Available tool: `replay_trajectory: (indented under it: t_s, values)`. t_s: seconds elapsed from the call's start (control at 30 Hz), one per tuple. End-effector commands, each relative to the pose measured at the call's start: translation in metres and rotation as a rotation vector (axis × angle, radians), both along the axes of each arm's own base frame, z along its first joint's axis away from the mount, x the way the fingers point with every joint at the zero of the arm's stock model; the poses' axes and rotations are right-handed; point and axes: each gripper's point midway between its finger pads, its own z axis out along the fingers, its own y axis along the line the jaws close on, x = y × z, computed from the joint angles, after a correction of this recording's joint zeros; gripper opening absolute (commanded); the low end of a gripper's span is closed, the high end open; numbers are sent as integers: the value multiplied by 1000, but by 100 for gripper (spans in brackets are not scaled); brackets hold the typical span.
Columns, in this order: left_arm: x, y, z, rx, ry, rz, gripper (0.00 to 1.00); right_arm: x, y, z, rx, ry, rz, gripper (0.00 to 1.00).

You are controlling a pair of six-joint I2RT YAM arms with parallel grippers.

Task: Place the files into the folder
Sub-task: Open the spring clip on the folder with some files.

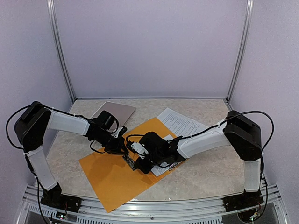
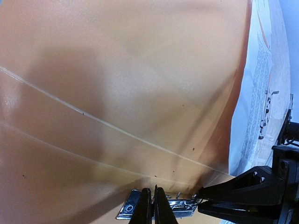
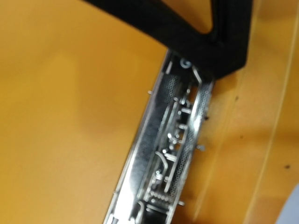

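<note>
Files [image 1: 180,122]: 7 o'clock end hidden under right arm [image 1: 201,140], print too small to read. Folder [image 1: 112,177] middle covered by left gripper [image 1: 123,148] and right gripper [image 1: 138,161] in top view. Metal clip [image 3: 170,154] blurred in right wrist view, cut by 6 o'clock edge; in left wrist view partly behind fingers [image 2: 145,210]. Right gripper's jaw gap unclear

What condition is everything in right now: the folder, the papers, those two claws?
orange folder: lying open, flat.
metal clip: on the folder's spine; latched or not, unclear.
files: lying flat, partly over the folder.
left gripper: shut, at the clip.
right gripper: shut, at the clip.
</note>
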Motion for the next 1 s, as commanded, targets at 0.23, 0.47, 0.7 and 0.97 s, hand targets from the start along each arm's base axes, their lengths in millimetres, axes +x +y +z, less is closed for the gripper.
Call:
replay_trajectory:
  t_s: [0.23, 0.47, 0.7, 0.97]
  values:
    - [-12, 6, -27, 14, 44, 2, 0, -19, -43, -42, -204, 51, 18, 0]
    - [-25, 18, -55, 70, 80, 19, 0, -21, -46, -46, -217, 60, 19, 0]
    - [-42, 30, -76, 119, 108, 35, 0, -23, -50, -50, -234, 73, 16, 0]
    - [-46, 41, -76, 174, 94, 56, 0, -23, -56, -57, -262, 93, -1, 0]
